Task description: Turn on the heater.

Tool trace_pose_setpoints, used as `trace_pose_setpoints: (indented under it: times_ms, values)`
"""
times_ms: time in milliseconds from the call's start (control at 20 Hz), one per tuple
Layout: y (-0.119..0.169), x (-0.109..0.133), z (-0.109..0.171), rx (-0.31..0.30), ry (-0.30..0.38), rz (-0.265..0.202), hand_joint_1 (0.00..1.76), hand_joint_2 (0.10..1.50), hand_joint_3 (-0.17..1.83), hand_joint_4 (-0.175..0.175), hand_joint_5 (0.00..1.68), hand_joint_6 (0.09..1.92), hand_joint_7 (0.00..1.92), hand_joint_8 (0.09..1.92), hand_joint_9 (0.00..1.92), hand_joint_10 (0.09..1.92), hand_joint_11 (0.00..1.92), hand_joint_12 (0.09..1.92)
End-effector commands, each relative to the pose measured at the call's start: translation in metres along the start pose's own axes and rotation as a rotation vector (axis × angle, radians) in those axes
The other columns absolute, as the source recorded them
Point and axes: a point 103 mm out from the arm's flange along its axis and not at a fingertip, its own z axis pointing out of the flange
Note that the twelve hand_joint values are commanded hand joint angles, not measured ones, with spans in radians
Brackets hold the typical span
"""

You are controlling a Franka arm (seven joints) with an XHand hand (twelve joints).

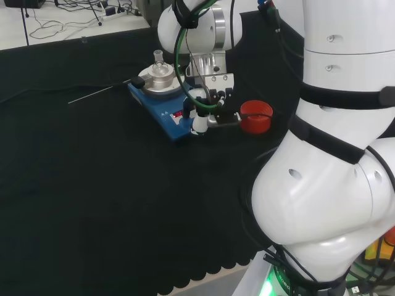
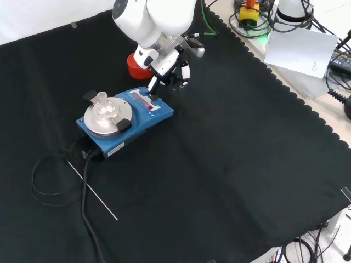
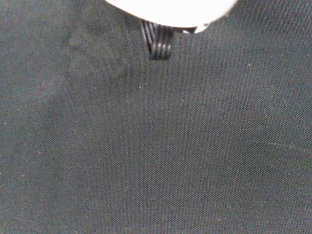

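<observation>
The heater (image 1: 162,106) is a blue box with a round metal plate, and a small clear flask (image 1: 158,61) stands on that plate. In the front view the heater (image 2: 140,121) lies left of centre, its red-marked control panel facing the arm. The hand (image 2: 169,67) hangs over that panel with one straight finger (image 2: 154,87) reaching down onto its right end. In the head view the same finger (image 1: 199,122) touches the panel's near corner below the hand (image 1: 208,92). The wrist view has a white part of the hand (image 3: 170,7) over black cloth.
A red ribbed ring (image 1: 255,116) sits on the cloth just right of the hand, and it is behind the hand in the front view (image 2: 135,67). A thin metal rod (image 2: 93,192) and the heater's black cable (image 2: 52,183) lie left of the heater.
</observation>
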Motion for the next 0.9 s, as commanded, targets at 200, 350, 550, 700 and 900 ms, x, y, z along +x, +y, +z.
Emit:
trace_pose_setpoints:
  times_ms: [200,350,550,700,900]
  values:
    - [0.000,0.000,0.004,0.016,-0.007,0.005,1.48,0.63,1.16,-0.046,0.34,0.78,1.71,1.49,1.80,1.55,1.51,1.53]
    - [-0.002,0.001,0.000,0.006,-0.004,0.003,1.48,0.63,1.16,-0.048,0.35,0.79,1.71,1.49,1.80,1.55,1.51,1.53]
    - [-0.007,0.005,-0.014,-0.025,0.000,-0.004,1.48,0.63,1.16,-0.049,0.36,0.79,1.71,1.49,1.80,1.54,1.51,1.53]
    - [-0.010,0.009,-0.023,-0.043,0.001,-0.007,1.48,0.63,1.16,-0.049,0.36,0.80,1.70,1.49,1.80,1.54,1.51,1.53]
    - [-0.014,0.011,-0.030,-0.056,-0.001,-0.007,1.48,0.63,1.16,-0.049,0.36,0.80,1.70,1.48,1.80,1.54,1.51,1.52]
